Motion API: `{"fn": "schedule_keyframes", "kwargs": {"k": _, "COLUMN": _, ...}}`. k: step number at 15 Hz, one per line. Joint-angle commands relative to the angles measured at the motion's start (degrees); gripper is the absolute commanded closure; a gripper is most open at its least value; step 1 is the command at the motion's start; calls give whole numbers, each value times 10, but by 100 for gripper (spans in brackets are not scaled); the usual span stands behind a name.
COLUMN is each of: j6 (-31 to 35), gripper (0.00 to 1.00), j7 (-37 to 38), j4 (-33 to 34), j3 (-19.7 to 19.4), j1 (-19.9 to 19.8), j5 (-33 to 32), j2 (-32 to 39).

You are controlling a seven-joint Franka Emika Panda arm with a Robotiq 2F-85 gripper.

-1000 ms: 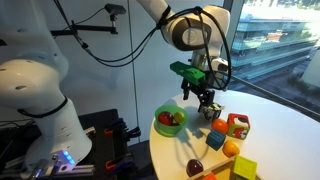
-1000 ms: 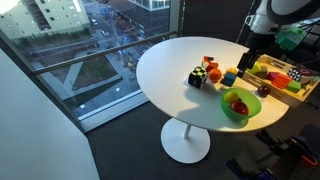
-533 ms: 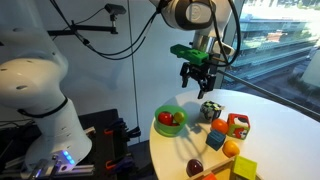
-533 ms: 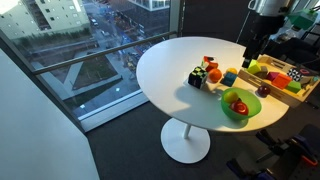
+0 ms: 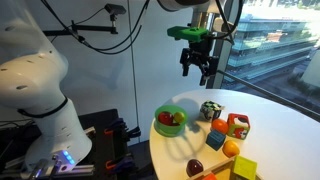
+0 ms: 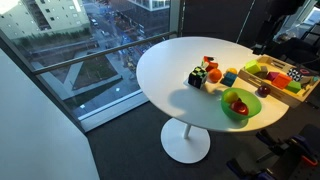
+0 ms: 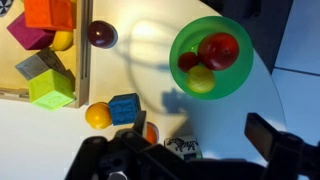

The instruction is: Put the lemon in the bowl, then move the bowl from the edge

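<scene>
The green bowl [image 7: 236,72] sits near the edge of the white round table and shows in both exterior views [image 5: 160,127] [image 6: 228,113]. The yellow lemon [image 7: 201,79] lies inside it beside a red fruit [image 7: 219,48] and a smaller dark red one. My gripper [image 7: 200,135] is open and empty. In an exterior view my gripper [image 5: 197,74] hangs high above the table, over the gap between the bowl and the toy blocks. It is at the upper right in the exterior view from the window side.
A wooden tray [image 7: 84,70] holds several coloured blocks, including a yellow-green cube [image 7: 50,90]. A dark plum [image 7: 101,35], an orange ball [image 7: 97,115], a blue block [image 7: 124,106] and a zebra-print cube [image 7: 181,147] lie on the table [image 7: 240,115]. A window wall stands beside it.
My gripper has risen straight up from just above the blocks to well above the table, still open. The bowl, lemon and blocks have not moved.
</scene>
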Motion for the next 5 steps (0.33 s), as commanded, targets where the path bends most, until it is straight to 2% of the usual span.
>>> {"fn": "schedule_keyframes", "kwargs": {"k": 1, "j6": -13, "gripper": 0, "j7": 38, "j4": 2, "j3": 1, "j1": 3, "j5": -24, "j2": -21}}
{"fn": "schedule_keyframes", "kwargs": {"k": 5, "j6": -2, "gripper": 0, "j7": 23, "j4": 1, "j3": -4, "j1": 5, "j5": -10, "j2": -13}}
